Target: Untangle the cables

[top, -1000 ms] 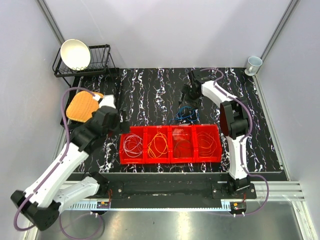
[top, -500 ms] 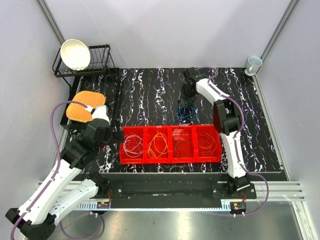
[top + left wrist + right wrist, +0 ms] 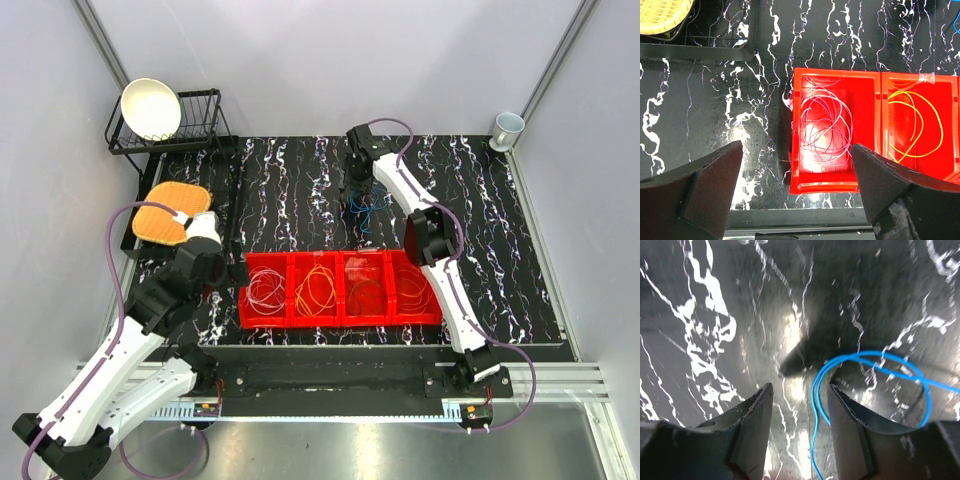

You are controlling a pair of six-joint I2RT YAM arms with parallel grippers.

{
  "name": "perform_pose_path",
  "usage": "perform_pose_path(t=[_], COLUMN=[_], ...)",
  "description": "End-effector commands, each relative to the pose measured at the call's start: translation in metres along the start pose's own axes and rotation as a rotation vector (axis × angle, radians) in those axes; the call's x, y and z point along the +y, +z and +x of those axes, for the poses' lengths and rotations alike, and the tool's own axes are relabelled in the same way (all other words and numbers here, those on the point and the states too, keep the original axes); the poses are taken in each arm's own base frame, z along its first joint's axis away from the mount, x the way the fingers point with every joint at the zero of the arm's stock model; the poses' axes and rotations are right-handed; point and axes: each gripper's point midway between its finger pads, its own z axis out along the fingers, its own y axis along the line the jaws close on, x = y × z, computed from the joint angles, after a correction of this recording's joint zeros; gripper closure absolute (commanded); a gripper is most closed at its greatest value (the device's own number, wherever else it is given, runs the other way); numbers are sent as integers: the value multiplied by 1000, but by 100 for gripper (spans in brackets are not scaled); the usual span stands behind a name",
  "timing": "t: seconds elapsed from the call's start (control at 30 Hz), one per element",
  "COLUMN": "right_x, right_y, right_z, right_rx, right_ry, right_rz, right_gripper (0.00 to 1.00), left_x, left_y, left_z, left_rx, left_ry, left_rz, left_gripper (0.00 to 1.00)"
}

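While the left pincer (image 3: 797, 147) hangs spread wide over the white cable (image 3: 826, 126) in its red bin (image 3: 835, 75), the right pincer (image 3: 800, 390) stands half-spread astride a blue cable (image 3: 870, 360) on the worktop (image 3: 715, 315)

Bright, even light from above glares off the glossy bench (image 3: 795, 325), and the right wrist view is motion-blurred

My right fingers (image 3: 750, 430) look matt black plastic, the tabletop (image 3: 705, 305) glossy black stone-look with white veins, the blue cable (image 3: 814, 410) smooth-sheathed, the bins (image 3: 825, 186) glossy red plastic.
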Motion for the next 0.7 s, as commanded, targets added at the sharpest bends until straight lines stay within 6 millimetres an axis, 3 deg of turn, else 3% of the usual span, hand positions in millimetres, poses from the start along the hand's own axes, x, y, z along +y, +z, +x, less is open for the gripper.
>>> perform_pose_path(t=[0.0,0.33,0.6,0.67], right_x=[-1,-21,-43,-41], right_y=[-21,-8,-22,-28], right_z=[3,39,55,60], right_rx=[-8,63,100,110], right_ry=[-54,-138,-189,-190], right_rz=[40,188,277,259], right_gripper=[47,56,56,56], left_x=[-3,-2,-3,-3], left_y=[1,0,0,0], left_z=[-11,-12,-12,-12], left_rx=[-49,-55,-53,-56], left_ry=[-5,-10,-9,-9], left_rz=[7,9,7,9], left_gripper=[8,9,9,9])
